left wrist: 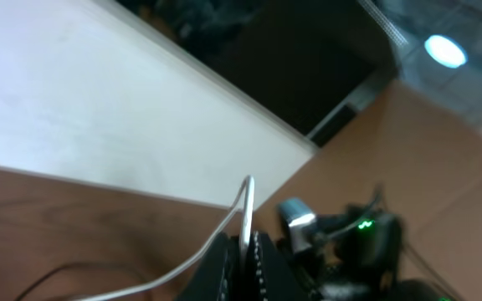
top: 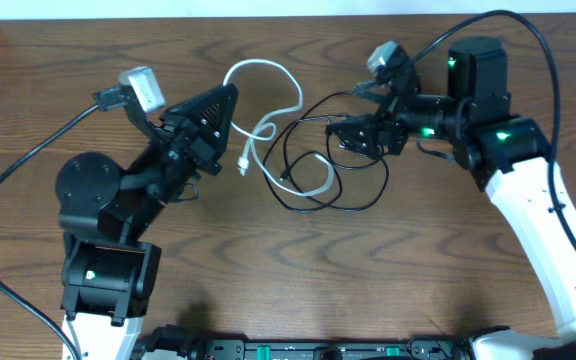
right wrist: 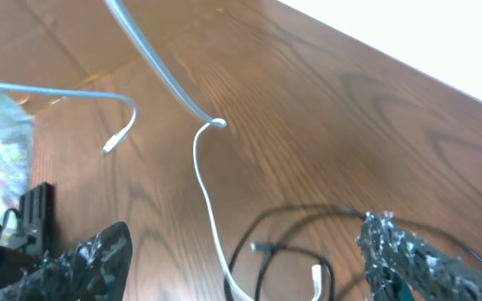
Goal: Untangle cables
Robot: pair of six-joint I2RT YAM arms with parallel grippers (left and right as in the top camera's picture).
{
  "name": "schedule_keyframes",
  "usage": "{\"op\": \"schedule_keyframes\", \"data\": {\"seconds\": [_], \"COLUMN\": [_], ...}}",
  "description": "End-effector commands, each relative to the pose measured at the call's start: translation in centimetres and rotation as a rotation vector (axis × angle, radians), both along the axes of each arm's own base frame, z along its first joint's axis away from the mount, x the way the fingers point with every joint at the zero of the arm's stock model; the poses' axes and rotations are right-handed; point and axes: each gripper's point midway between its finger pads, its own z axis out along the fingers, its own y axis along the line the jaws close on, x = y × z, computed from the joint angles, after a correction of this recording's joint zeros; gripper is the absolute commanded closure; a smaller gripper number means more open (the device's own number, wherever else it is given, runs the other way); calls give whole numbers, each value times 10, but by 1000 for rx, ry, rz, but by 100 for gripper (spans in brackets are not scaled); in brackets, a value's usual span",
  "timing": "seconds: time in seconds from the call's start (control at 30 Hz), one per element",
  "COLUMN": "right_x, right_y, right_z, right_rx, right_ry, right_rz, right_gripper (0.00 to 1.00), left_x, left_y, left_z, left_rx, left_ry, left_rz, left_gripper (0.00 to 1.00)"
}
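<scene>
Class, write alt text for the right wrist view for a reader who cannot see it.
A white cable snakes across a wooden table, with thin black cable loops near the bottom edge. The right claw stands open, holding nothing.

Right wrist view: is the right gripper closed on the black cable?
No, the right gripper stands wide open, and the black cable lies on the table between its fingers.

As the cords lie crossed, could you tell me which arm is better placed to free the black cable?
Probably right: the right fingers hang open over the black cable; the left fingers grip the white cable.
</scene>
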Motion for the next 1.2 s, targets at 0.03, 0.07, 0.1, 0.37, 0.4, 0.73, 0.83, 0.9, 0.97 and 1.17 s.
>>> {"op": "schedule_keyframes", "data": {"seconds": [0.03,0.07,0.1,0.37,0.4,0.73,0.83,0.9,0.97,1.17], "right_x": [-7,-5,-3,13,16,19,15,17,17,37], "right_y": [33,36,42,78,81,117,128,132,134,117], "right_z": [10,11,12,16,14,15,18,16,14,-3], "right_rx": [107,117,130,239,249,356,371,368,365,364], "right_ry": [-31,-30,-31,-2,12,26,-14,-7,0,198], "right_rz": [161,163,166,176,173,236,260,238,231,84], "right_gripper": [18,18,18,20,20,23,27,34,46,99], "left_x": [-15,-16,-16,-21,-21,-23,-22,-23,-23,-18], "left_y": [-6,-6,-6,-5,-5,-4,-4,-4,-4,1], "left_z": [34,37,40,55,56,65,65,65,65,65], "left_rx": [-155,-167,-180,-227,-234,-246,-247,-248,-248,-234], "left_ry": [-15,-17,-20,-59,-57,-92,-91,-93,-94,-109], "left_rz": [-94,-99,-103,-117,-118,-121,-117,-117,-118,-79], "left_gripper": [93,93,92,93,93,93,93,93,92,92]}}
